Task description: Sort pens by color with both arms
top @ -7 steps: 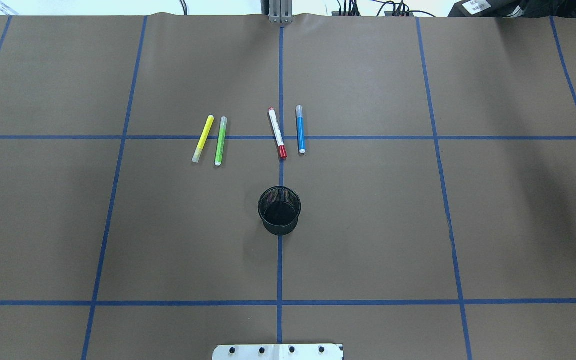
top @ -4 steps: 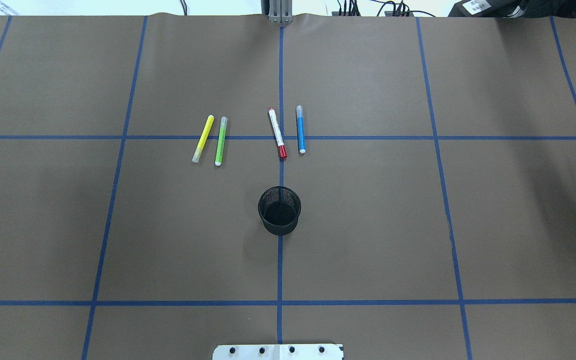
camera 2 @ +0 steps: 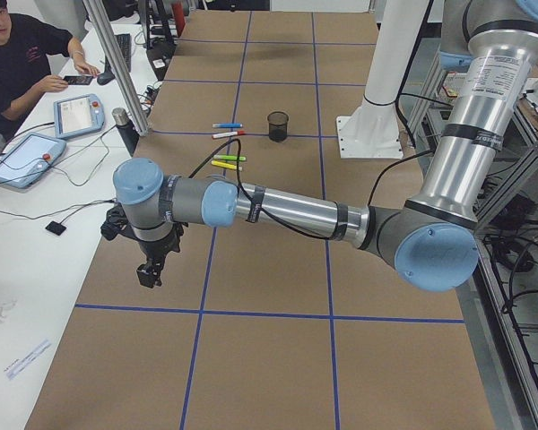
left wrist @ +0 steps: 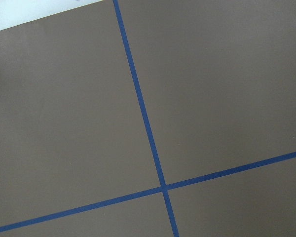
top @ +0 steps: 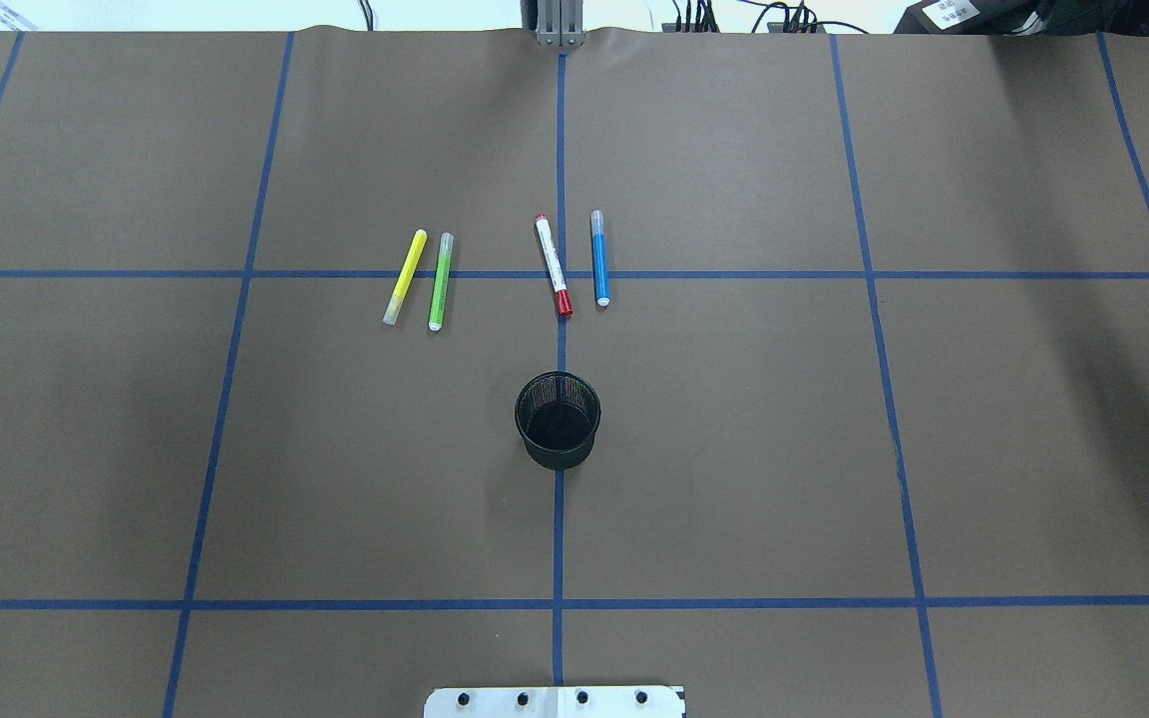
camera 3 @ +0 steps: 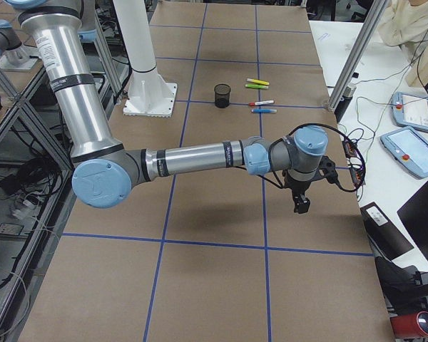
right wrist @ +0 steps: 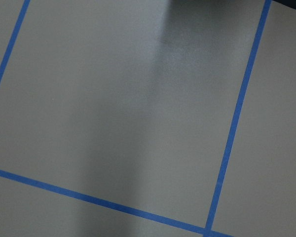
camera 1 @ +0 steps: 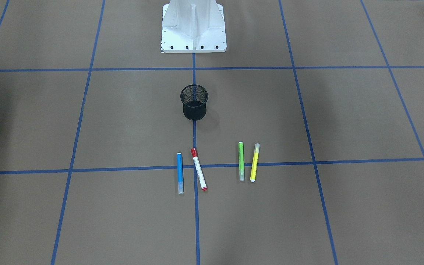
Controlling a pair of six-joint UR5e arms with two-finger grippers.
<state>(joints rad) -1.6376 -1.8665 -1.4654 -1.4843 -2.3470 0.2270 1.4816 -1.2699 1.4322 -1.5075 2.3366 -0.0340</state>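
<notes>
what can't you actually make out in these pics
- Left pincer: only in the exterior left view, small and dark; open or shut unclear.
- Right pincer: only in the exterior right view; same doubt.
- Print on the red-capped pen: too small to read.
- Wrist views: only bare table and tape.

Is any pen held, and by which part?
Nothing is held. The blue pen, red-capped pen, green pen and yellow pen lie on the table, away from the left end effector and right end effector.
</notes>
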